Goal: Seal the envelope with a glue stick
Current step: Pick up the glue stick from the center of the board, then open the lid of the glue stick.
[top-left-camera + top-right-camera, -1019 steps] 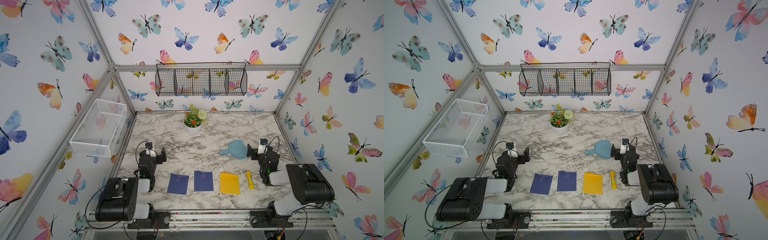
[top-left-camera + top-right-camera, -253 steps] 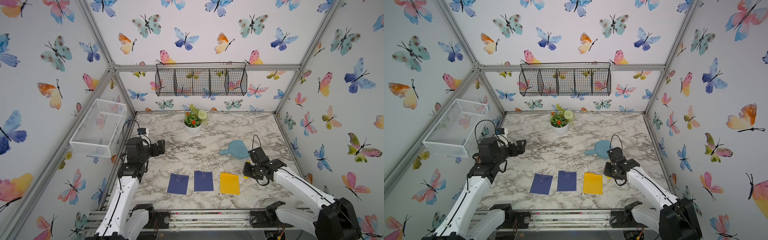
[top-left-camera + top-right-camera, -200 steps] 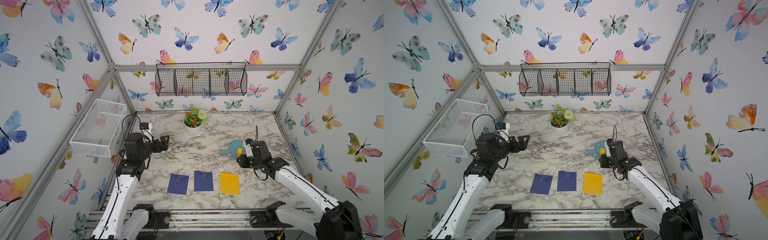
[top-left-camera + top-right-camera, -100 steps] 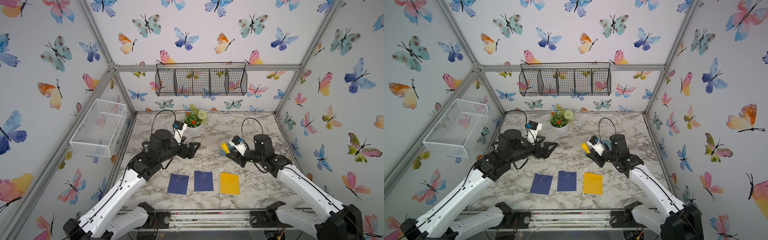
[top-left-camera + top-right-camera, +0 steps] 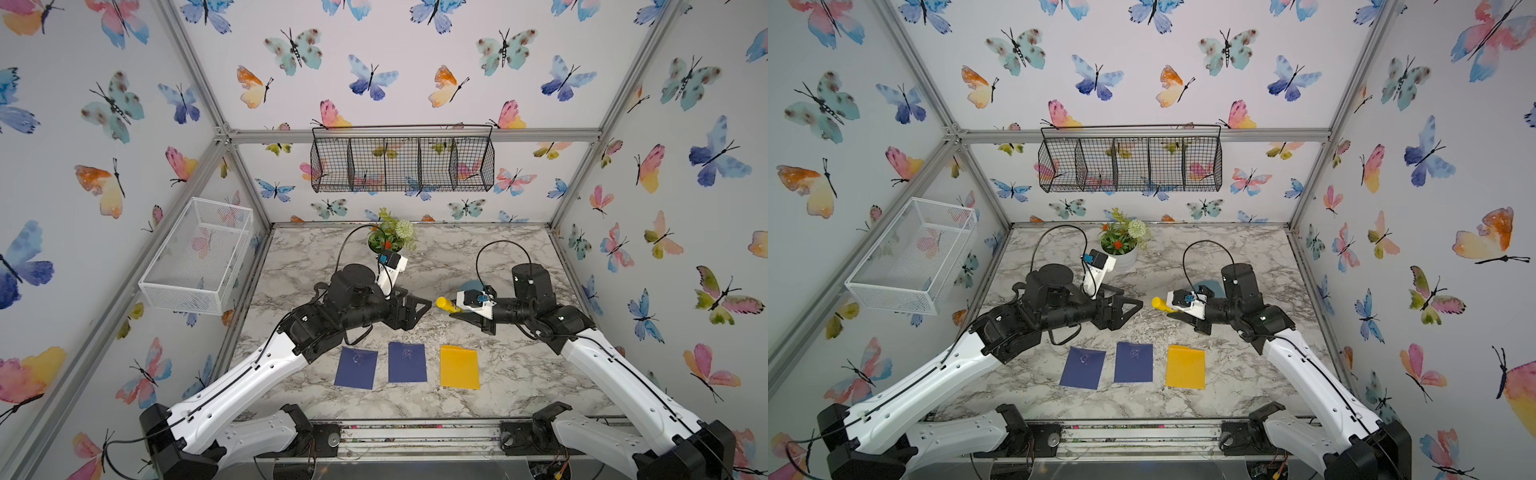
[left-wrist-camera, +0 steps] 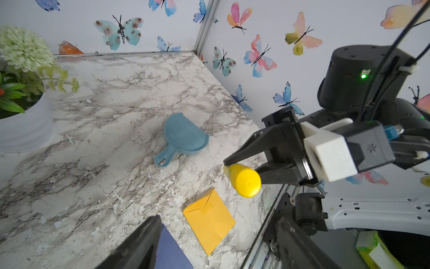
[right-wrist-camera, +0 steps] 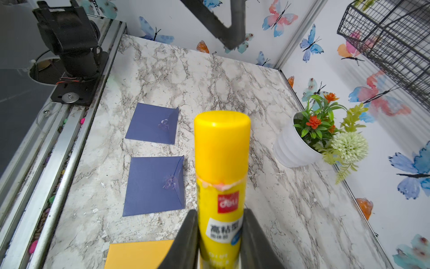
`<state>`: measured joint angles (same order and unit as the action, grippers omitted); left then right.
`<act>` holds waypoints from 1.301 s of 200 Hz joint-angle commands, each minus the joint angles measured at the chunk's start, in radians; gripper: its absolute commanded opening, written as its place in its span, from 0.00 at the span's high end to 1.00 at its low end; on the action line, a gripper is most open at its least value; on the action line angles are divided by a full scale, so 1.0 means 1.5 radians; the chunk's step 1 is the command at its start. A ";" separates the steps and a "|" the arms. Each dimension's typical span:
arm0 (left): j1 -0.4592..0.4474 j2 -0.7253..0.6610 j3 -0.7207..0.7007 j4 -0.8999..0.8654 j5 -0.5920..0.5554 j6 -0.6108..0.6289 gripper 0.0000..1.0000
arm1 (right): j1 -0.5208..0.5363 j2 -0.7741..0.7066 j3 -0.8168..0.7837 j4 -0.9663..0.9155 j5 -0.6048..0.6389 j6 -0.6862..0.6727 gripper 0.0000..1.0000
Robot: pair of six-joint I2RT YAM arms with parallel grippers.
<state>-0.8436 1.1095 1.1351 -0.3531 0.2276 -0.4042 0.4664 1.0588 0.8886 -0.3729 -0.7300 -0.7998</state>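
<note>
In right hand (image 5: pixel 456 312), glue stick (image 7: pixel 222 205) sits level — cap (image 7: pixel 222 142) facing left hand (image 5: pixel 419 314).

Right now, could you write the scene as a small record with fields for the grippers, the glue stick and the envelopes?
right gripper: shut on the glue stick, in the air
glue stick: cap on, pointing toward the left gripper
left gripper: open, empty, near the cap, not touching it
envelopes: two blue envelopes, one yellow envelope, flat in a row
also: blue scoop

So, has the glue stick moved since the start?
Yes: the glue stick rose from beside the yellow envelope, up and farther back, in the right gripper.
</note>
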 commanded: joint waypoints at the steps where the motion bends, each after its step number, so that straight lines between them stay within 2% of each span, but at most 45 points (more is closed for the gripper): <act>1: -0.014 0.019 0.027 0.028 0.013 -0.035 0.20 | 0.009 -0.014 -0.011 -0.010 -0.012 -0.023 0.98; 31: -0.041 0.056 0.040 0.034 0.001 -0.037 0.23 | 0.018 -0.029 -0.031 0.006 0.014 -0.020 0.98; 72: -0.069 0.103 0.073 0.010 -0.003 -0.033 0.36 | 0.020 -0.045 -0.043 0.015 0.024 -0.012 0.98; 150: -0.083 0.118 0.066 -0.016 -0.009 -0.032 0.48 | 0.021 -0.044 -0.046 0.034 0.024 -0.006 0.98; 237: -0.092 0.144 0.086 -0.042 -0.032 -0.017 0.51 | 0.020 -0.042 -0.047 0.038 0.010 -0.007 0.98; 260: -0.095 0.149 0.088 -0.044 -0.033 -0.013 0.55 | 0.020 -0.042 -0.049 0.040 0.008 -0.005 0.98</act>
<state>-0.9764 1.3220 1.2449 -0.3992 0.1967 -0.4450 0.4919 0.9966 0.8253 -0.3344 -0.6922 -0.8196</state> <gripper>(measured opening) 0.475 0.291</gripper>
